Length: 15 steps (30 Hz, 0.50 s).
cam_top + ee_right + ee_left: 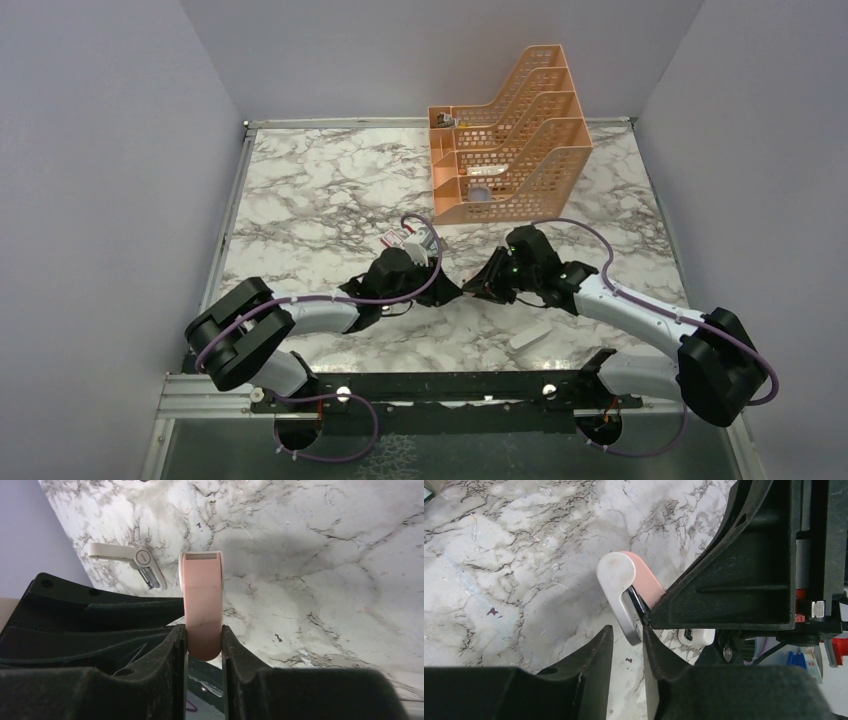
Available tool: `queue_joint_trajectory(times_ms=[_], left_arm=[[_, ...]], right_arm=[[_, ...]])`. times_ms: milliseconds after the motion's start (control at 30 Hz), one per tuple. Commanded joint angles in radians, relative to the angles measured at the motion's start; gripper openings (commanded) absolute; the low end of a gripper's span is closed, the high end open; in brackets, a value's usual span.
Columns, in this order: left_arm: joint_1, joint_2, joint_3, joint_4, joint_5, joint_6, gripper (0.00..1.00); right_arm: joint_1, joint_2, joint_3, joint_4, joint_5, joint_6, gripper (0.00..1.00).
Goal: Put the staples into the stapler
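1. We'd call this early days. The right gripper (204, 635) is clamped around the pink stapler (201, 590) and holds it up over the counter (330, 180). We can't see any staples in it, so the actual loading is all left to do.
2. The left gripper (629, 635) is narrow, with its fingertips right at the free end of the stapler's white arm. We can't tell if it's really pinching that end or is just about to.
3. The red staple box (392, 241) sits on the counter just behind the left gripper, close by. The strips themselves are too small to make out.
4. We reckon what's left is: open the stapler, fetch a strip, drop it in, shut it.
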Motion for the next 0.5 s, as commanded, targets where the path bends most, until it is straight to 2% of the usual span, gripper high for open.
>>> queue_joint_trajectory(times_ms=[0,367,467], left_arm=[[-0.007,0.014,-0.017,0.076,0.036,0.017,0.27],[-0.007,0.038,-0.033,0.104,0.050,-0.022,0.29],[-0.008,0.065,-0.024,0.113,0.067,-0.039,0.23]], right_arm=[[-0.008,-0.016,0.016,0.047,-0.065,0.017,0.20],[-0.018,-0.008,0.021,0.092,-0.127,-0.003,0.20],[-0.023,-0.020,0.017,0.086,-0.133,-0.026,0.21]])
